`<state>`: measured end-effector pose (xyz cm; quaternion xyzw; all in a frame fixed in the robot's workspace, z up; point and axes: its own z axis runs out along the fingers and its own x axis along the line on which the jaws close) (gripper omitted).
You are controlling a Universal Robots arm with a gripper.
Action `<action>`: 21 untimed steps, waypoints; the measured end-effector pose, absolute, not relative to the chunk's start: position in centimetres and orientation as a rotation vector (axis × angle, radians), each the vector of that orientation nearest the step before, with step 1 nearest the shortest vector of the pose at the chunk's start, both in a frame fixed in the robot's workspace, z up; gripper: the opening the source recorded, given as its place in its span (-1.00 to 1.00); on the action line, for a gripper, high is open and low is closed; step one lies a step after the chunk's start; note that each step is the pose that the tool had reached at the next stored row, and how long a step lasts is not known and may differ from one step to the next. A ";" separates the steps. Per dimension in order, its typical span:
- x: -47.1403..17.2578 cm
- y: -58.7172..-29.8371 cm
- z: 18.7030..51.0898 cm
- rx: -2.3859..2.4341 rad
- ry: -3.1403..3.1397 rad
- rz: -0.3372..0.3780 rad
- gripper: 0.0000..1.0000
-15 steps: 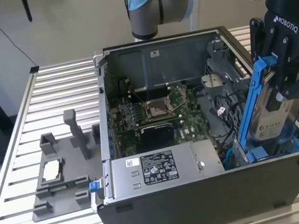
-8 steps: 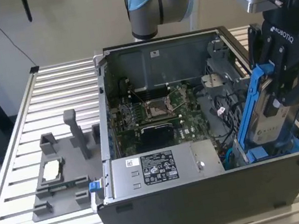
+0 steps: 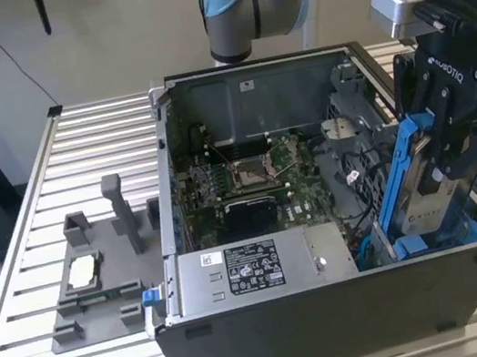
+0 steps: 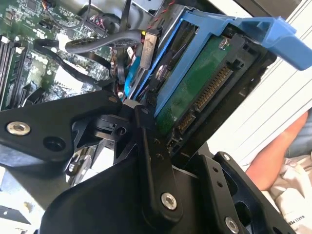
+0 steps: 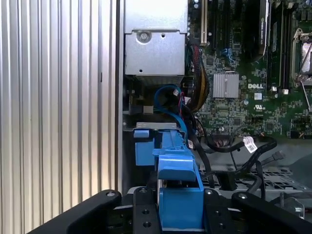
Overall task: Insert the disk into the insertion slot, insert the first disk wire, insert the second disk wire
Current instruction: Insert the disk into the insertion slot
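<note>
My gripper [image 3: 446, 162] is shut on the disk [image 3: 430, 197], a silver drive in a bright blue carrier [image 3: 401, 170]. The disk stands tilted on edge at the case's front corner on the exterior view's right. Its lower end is inside the insertion slot [image 3: 427, 243], between the blue tabs. The second wrist view shows the disk's green underside [image 4: 196, 91] with its connector row and a black finger [image 4: 148, 146] against it. In the first wrist view the carrier [image 5: 178, 187] sits between my fingers, with the slot's blue tab [image 5: 143, 146] beyond. Loose black wires [image 5: 229, 145] lie beside the slot.
The open computer case [image 3: 339, 327] sits on a slatted metal table [image 3: 22, 263]. Inside are the green board [image 3: 253, 180] and the long grey power-supply box [image 3: 255, 273]. A grey fixture [image 3: 99, 277] stands on the exterior view's left. A person's arm [image 4: 280, 148] is beside the case.
</note>
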<state>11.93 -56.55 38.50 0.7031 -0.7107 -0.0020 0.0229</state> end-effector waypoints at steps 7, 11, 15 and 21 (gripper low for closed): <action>11.9 -56.5 38.5 2.177 -2.201 -0.006 -0.20; 11.9 -56.6 38.5 2.177 -2.201 -0.006 -0.07; 11.9 -56.6 38.5 2.177 -2.201 -0.006 -0.11; 11.9 -56.5 38.5 2.177 -2.201 -0.006 -0.36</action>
